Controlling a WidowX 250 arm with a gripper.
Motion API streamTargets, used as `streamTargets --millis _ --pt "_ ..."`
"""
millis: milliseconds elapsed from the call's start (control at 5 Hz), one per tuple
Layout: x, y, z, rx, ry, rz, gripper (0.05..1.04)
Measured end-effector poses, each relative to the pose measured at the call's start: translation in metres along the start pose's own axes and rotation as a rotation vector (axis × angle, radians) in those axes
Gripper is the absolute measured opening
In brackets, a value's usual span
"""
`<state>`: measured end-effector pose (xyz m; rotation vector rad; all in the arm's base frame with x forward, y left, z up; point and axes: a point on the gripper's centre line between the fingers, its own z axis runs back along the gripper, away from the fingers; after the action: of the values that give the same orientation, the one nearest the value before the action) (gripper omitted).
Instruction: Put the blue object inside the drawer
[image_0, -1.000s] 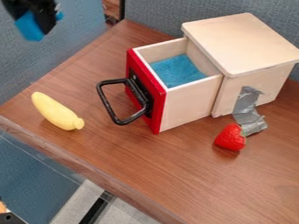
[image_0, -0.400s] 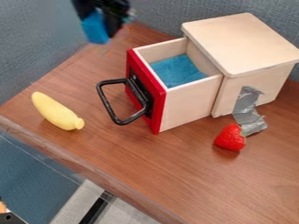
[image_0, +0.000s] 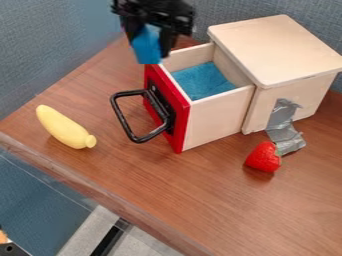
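In my camera view, my blurry pincer (image_0: 149, 42) is squeezing, I think, the blue object (image_0: 145, 49) up by the open drawer (image_0: 215, 119)'s red front. A strawberry (image_0: 263, 157) and a yellow toy (image_0: 63, 127) sit on the counter (image_0: 260, 215).

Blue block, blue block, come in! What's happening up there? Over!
Gripper holding blue block up high. Drawer open, block not inside yet. Drawer's red front might get bumped going in. Over.
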<state>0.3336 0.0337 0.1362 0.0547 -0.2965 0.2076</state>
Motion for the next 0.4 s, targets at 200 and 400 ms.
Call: streamTargets --millis 200,400 --pt "0.0067 -0.0118 -0.0034 0.037 0.029 0.12 0.613" --pt "0.0131 -0.0214 -0.0032 0.055 0.046 0.186 0.613"
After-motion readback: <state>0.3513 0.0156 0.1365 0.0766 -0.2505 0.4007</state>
